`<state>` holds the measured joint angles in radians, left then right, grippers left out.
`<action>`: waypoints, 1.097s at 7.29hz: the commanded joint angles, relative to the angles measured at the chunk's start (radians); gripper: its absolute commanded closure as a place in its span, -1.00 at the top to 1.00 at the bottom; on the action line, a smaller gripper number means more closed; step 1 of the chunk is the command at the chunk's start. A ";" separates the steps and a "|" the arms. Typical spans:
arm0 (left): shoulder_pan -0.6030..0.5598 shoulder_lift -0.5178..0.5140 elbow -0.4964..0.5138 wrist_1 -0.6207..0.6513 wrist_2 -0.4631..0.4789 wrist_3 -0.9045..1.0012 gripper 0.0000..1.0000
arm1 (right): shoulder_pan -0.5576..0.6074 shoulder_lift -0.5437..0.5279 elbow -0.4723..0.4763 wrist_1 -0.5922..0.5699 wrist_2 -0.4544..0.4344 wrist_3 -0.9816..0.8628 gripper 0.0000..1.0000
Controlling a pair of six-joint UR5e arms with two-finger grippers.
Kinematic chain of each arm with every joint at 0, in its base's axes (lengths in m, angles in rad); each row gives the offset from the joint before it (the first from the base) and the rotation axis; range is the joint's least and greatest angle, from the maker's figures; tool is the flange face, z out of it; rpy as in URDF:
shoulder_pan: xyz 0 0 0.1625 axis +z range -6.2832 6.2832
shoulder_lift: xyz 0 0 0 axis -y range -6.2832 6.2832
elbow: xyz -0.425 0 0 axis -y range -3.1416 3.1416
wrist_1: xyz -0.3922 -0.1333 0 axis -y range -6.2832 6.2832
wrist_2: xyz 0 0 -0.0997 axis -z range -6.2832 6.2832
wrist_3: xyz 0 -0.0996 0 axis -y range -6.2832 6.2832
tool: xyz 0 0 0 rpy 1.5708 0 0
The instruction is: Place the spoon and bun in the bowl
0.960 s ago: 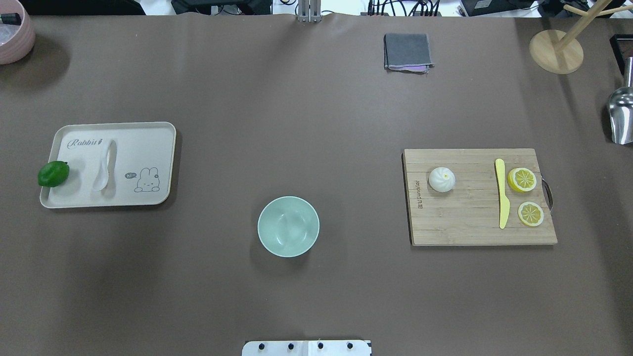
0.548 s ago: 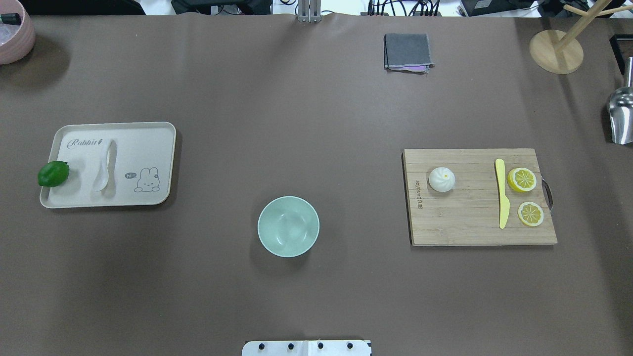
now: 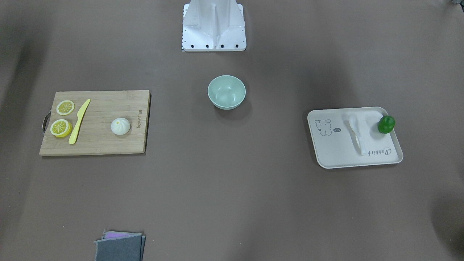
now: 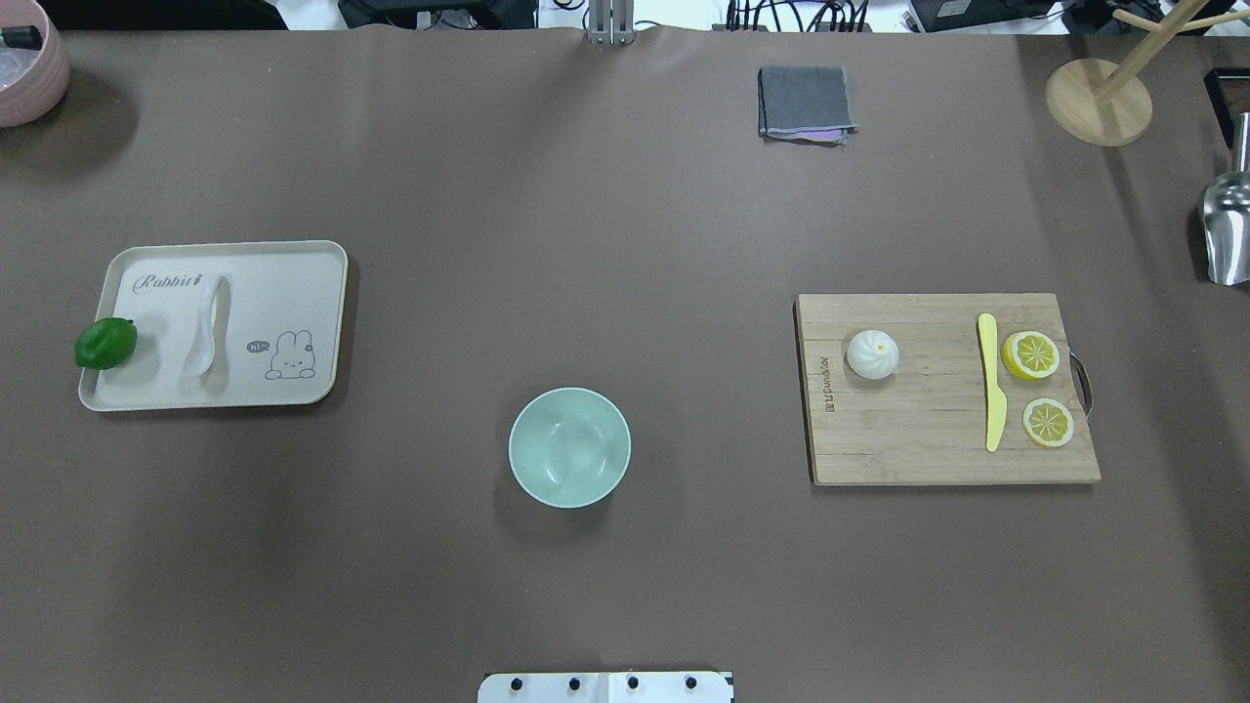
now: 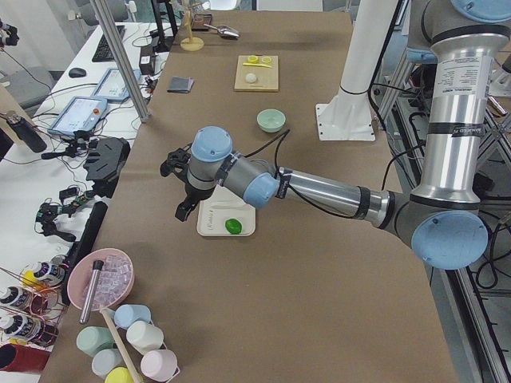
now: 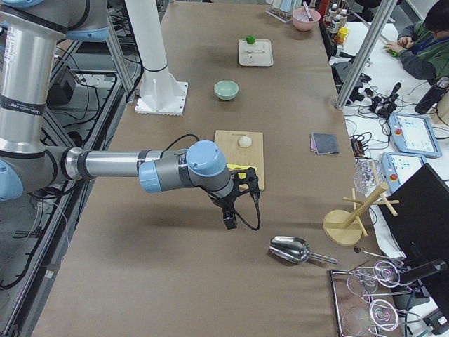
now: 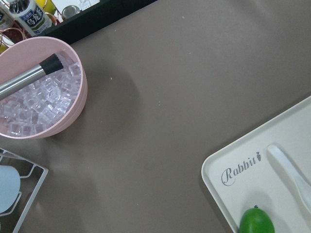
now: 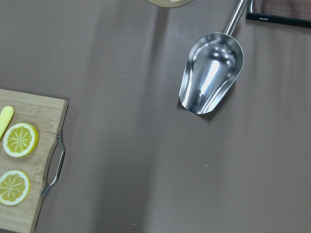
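The white spoon (image 4: pixel 205 332) lies on the cream tray (image 4: pixel 293 283) at the table's left, also showing in the front view (image 3: pixel 357 134). The white bun (image 4: pixel 872 353) sits on the wooden cutting board (image 4: pixel 928 449) at the right. The mint-green bowl (image 4: pixel 569 447) stands empty between them near the robot base. My left gripper (image 5: pixel 182 214) hovers beyond the tray's outer end and shows only in the left side view. My right gripper (image 6: pixel 229 223) hovers past the board's handle end and shows only in the right side view. I cannot tell whether either is open or shut.
A green lime (image 4: pixel 105 343) sits at the tray's edge. A yellow knife (image 4: pixel 991 381) and two lemon slices (image 4: pixel 1031 354) lie on the board. A pink ice bucket (image 4: pixel 29 68), grey cloth (image 4: pixel 804 102), wooden stand (image 4: pixel 1099 101) and metal scoop (image 4: pixel 1226 229) sit at the far edges.
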<state>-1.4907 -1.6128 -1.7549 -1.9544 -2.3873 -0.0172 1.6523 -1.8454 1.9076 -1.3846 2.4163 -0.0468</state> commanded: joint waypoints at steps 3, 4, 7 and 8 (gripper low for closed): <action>0.110 -0.028 0.000 -0.086 -0.027 -0.288 0.97 | -0.162 0.031 0.033 0.195 0.000 0.452 1.00; 0.136 -0.045 0.002 -0.083 -0.021 -0.381 0.97 | -0.242 0.050 0.034 0.255 -0.041 0.584 1.00; 0.297 -0.087 -0.001 -0.096 0.052 -0.637 0.97 | -0.579 0.206 0.054 0.256 -0.297 0.964 1.00; 0.352 -0.084 0.015 -0.154 0.119 -0.662 0.98 | -0.694 0.263 0.050 0.246 -0.409 1.063 1.00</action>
<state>-1.2074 -1.6940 -1.7510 -2.0615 -2.3348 -0.6267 1.1070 -1.6561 1.9596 -1.1314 2.1427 0.8697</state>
